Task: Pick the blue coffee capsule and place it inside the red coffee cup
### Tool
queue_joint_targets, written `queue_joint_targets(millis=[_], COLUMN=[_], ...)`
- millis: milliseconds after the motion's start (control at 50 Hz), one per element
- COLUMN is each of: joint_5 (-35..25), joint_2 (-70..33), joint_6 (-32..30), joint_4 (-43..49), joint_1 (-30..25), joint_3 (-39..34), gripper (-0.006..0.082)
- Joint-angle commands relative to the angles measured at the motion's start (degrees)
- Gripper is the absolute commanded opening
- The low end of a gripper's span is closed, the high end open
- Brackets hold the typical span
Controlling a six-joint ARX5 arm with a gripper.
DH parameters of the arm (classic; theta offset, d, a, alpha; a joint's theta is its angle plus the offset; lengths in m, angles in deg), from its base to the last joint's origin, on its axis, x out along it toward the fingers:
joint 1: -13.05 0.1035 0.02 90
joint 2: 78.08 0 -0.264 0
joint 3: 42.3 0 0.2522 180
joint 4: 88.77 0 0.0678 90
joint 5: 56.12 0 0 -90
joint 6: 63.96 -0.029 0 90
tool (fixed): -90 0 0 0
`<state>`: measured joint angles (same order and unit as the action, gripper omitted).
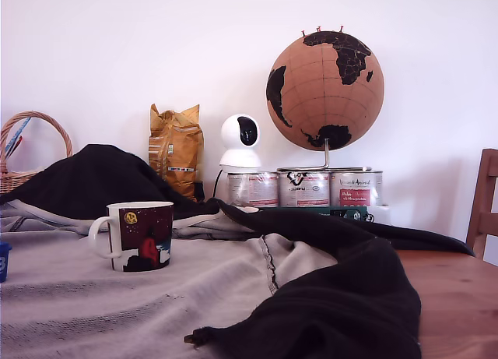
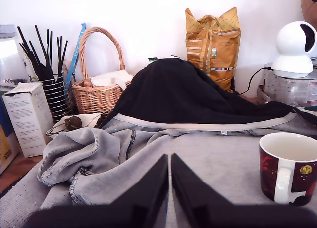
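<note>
The blue coffee capsule (image 1: 3, 262) is sitting at the exterior view's far left edge, half cut off, on the grey cloth (image 1: 117, 297). The red coffee cup (image 1: 134, 236) is standing upright nearby. The claw (image 2: 170, 188) is closed, holding nothing.

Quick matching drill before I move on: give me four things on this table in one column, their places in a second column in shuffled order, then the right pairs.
Things:
1. blue coffee capsule
2. red coffee cup
3. cork globe
4. white camera

Places, by the exterior view:
A. on top of the silver tins
B. between the yellow bag and the globe
C. at the left edge, only partly in frame
D. on the grey cloth, handle to the left

Pairs: 1-C, 2-D, 3-A, 4-B
</note>
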<state>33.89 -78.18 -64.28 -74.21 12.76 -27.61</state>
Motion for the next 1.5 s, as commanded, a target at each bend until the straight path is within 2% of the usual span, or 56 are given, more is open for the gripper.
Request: queue_joint_targets(millis=[0, 460, 720, 740, 780, 880, 900, 940, 1480], joint_5=[-9.8, -12.7, -13.0, -12.7, -12.2, -11.2, -10.9, -10.2, -11.5], joint_2=[0.8, -0.4, -12.2, -13.7, -16.4, -23.0, -24.4, -27.1, -63.0], joint_6=[3.9, 10.8, 11.8, 11.5, 11.1, 10.8, 10.8, 10.8, 2.8], joint_4=[0.2, 0.5, -0.5, -1.0, -2.9, -10.2, -11.6, -13.5, -39.8], joint_1=[0.9, 0.9, 0.9, 0.9, 0.9, 0.9, 0.9, 0.9, 0.9], joint_3=[-0.1, 1.5, 2.8, 2.8, 2.8, 2.8, 2.8, 2.8, 2.8], gripper=[-0.0019, -0.0019, -0.001, 0.0012, 0.0116, 0.0544, 0.0607, 0.0676, 0.0686])
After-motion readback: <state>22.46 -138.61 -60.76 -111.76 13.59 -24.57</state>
